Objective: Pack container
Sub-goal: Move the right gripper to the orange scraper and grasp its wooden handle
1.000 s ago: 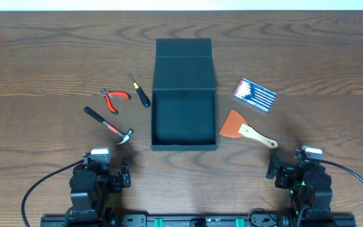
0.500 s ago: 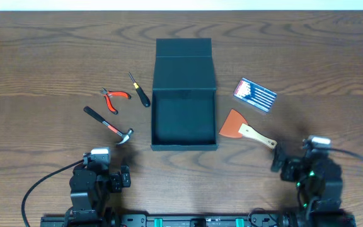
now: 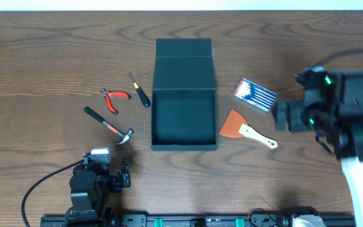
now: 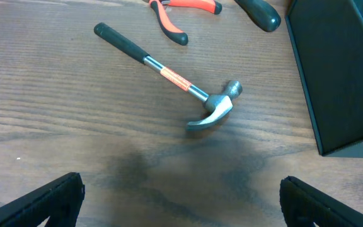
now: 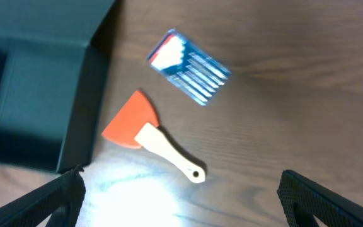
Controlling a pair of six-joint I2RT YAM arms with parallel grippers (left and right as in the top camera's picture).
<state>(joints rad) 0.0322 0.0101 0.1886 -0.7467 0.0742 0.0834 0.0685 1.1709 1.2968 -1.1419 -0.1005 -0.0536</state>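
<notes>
The dark teal-black box (image 3: pixel 162 142) sits open at the table's middle, its flap lid laid back; it also shows in the left wrist view (image 4: pixel 339 82) and the right wrist view (image 5: pixel 36 113). An orange scraper with a pale handle (image 3: pixel 244 128) (image 5: pixel 153 139) and a blue card of small tools (image 3: pixel 254 94) (image 5: pixel 191 66) lie right of it. A hammer (image 3: pixel 109 126) (image 4: pixel 172 79), red pliers (image 3: pixel 113 98) (image 4: pixel 181 12) and a black-handled screwdriver (image 3: pixel 139 89) lie left. My left gripper (image 4: pixel 181 202) is open near the front edge. My right gripper (image 5: pixel 181 202) is open above the table right of the scraper.
The brown wooden table (image 3: pixel 43 57) carries everything. The right arm's body (image 3: pixel 333 107) hangs over the table's right side. The left arm's base (image 3: pixel 96 183) stands at the front left.
The right arm has risen from its rest at the front right and swung back and up, over the table's right side. The left arm and the objects have not moved.
</notes>
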